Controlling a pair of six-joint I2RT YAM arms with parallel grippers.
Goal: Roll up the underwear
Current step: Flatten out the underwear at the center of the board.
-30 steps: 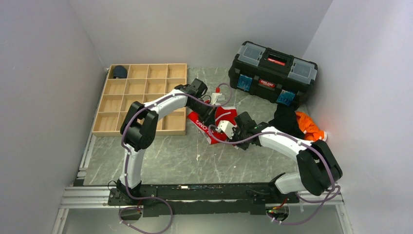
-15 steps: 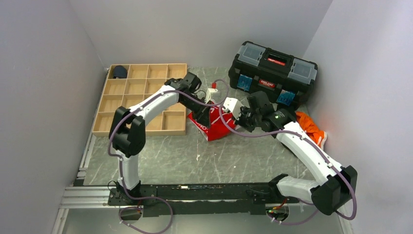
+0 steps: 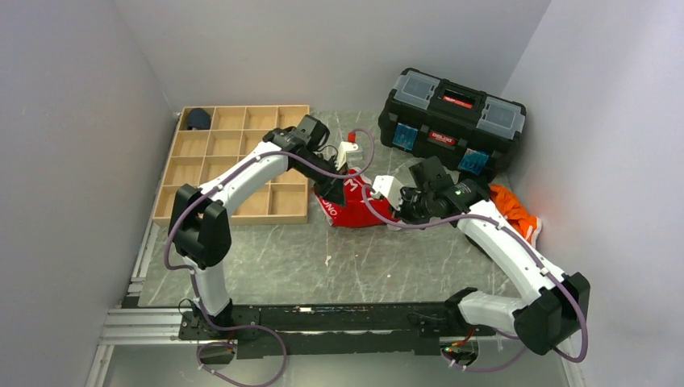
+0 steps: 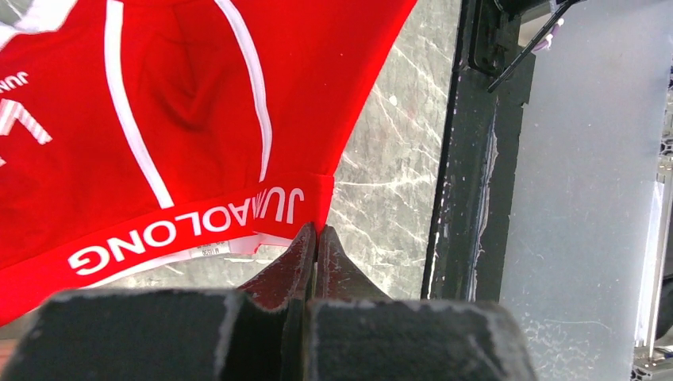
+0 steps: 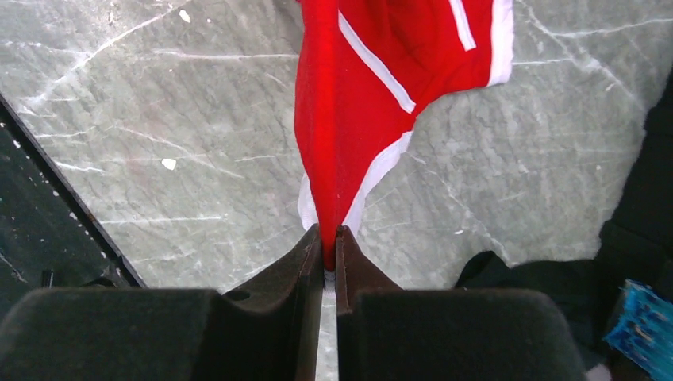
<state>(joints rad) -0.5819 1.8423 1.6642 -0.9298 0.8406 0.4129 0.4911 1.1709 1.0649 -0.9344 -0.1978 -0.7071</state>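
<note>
Holding the underwear (image 3: 355,206) stretched between both grippers, low over the grey marble table (image 3: 323,258); impossible to tell whether the sagging middle touches the surface. Clenched with the left gripper (image 4: 317,235) on the very end of the red waistband, fingers (image 4: 292,263) pressed flat together at the corner where the white lettering stops. Fanning out ahead and to the left of that pinch, red fabric crossed by white trim lines; just to the right of it, bare tabletop and then the dark table edge. Clenched with the right gripper (image 5: 325,238) on the opposite edge, with a narrow ridge of red cloth and white trim squeezed between the fingertips (image 5: 305,252). Running straight ahead from them, the same cloth, widening farther out into a panel bordered in white. Off to the right of that hand, a black cloth (image 3: 476,193), and beyond it, touching, an orange cloth (image 3: 515,210). Past the right gripper, at the back of the table, a black toolbox (image 3: 452,113) with blue latches. To the left of the left gripper, a wooden tray (image 3: 234,165) of square compartments, with a dark navy bundle (image 3: 196,119) sitting in its far left corner compartment, well apart from either hand.
</note>
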